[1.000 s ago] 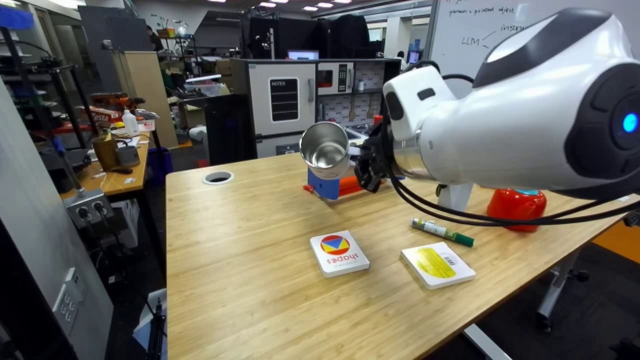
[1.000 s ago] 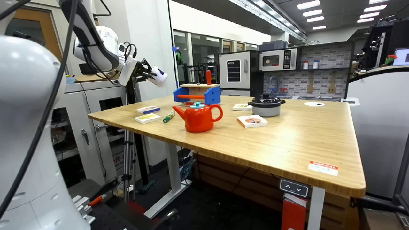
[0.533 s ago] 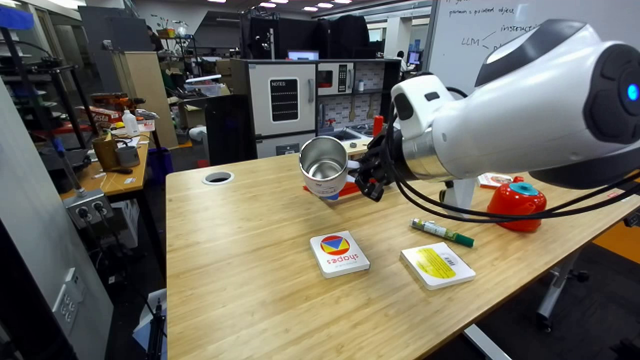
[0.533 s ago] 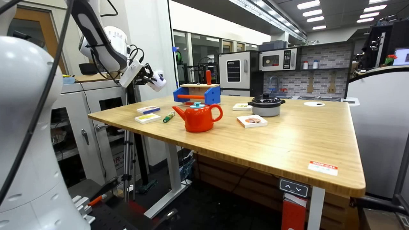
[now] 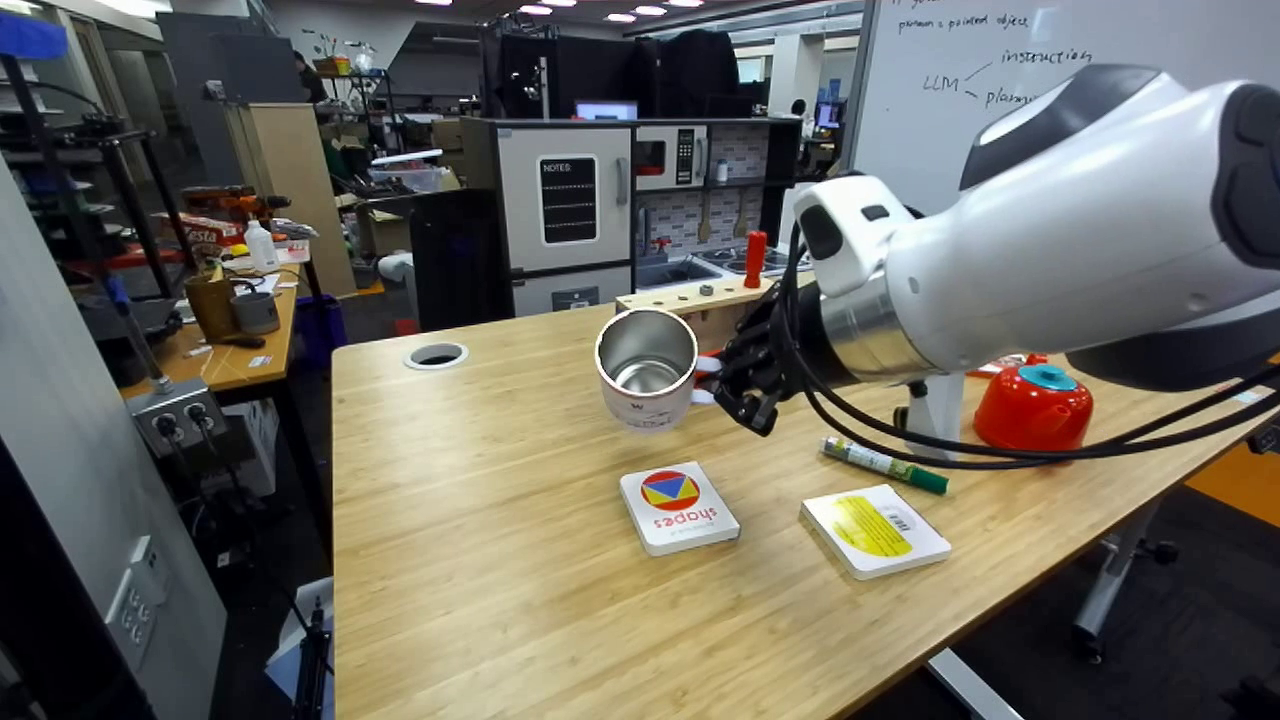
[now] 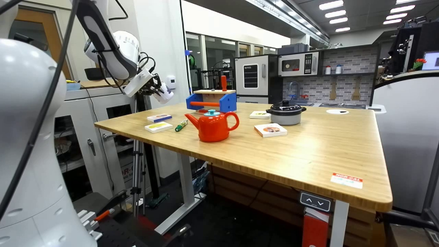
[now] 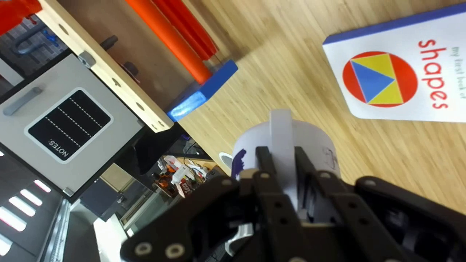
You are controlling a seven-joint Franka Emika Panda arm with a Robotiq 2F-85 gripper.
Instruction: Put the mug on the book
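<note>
The gripper (image 7: pixel 281 150) is clamped on the handle (image 7: pixel 281 125) of the mug (image 5: pixel 645 385), one finger (image 7: pixel 263 158) on each side of that flat strip. The mug hangs in the air, tilted, its open mouth showing in an exterior view — off the table (image 5: pixel 470 520) and not yet on the book.

That grip looks well chosen: the handle is narrow enough for the fingers, whereas the round, smooth body would probably be slippery. I expect the mug to be stiff, fairly light and hard to break, being bare metal inside. Held off to one side, though, its weight may twist it in the grip — so righting it slowly, until the base is level, seems wise.

The book (image 5: pixel 680 508) lies flat, cover up, lower than the mug and apart from it. Its cover may be slick, so a straight, gentle set-down on the middle should suit.

Farther out lie the yellow-printed book (image 5: pixel 876 532) and marker (image 5: pixel 885 465), with the teapot (image 5: pixel 1033 408) and toolbox (image 6: pixel 227 103) beyond.
</note>
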